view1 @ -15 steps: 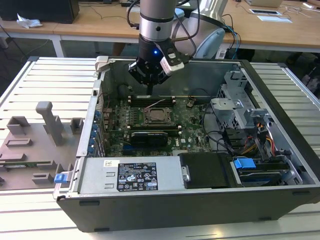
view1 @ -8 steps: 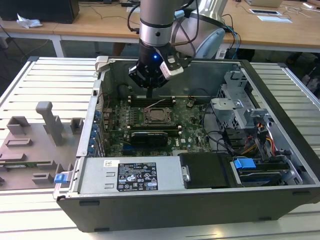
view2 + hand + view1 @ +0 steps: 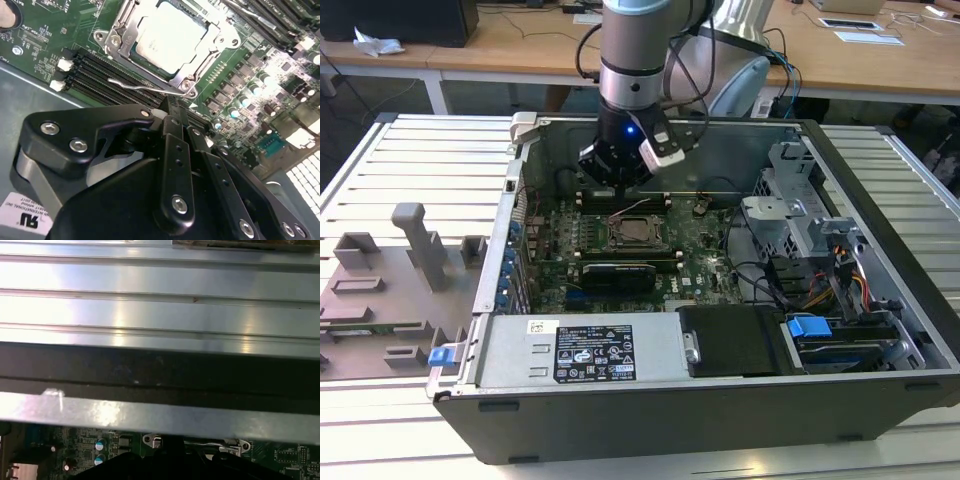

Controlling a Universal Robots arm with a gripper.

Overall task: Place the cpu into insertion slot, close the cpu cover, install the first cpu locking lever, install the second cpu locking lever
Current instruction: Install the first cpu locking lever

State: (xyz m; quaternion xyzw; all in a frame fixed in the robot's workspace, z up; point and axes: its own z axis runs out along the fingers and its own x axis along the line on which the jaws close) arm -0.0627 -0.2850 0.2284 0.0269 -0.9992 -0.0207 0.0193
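Note:
The cpu (image 3: 170,37) lies flat in the insertion slot (image 3: 632,233) on the green board. The silver cpu cover (image 3: 124,31) is folded down around the cpu, its window framing the pale chip top. One thin wire locking lever (image 3: 142,88) runs along the slot's edge on the gripper's side; in the exterior view it (image 3: 637,207) angles up a little from the slot. My gripper (image 3: 171,106) is shut, fingertips just beside that lever; I cannot tell if they touch it. A second lever (image 3: 242,8) runs along the opposite edge. In the exterior view my gripper (image 3: 620,187) hovers over the slot's far edge.
The open computer case (image 3: 650,390) surrounds the board, its metal wall (image 3: 160,315) close to the wrist. Black memory slots (image 3: 100,75) flank the socket. A drive cage and cables (image 3: 810,240) fill the exterior view's right. A grey fixture (image 3: 415,245) stands outside, on the exterior view's left.

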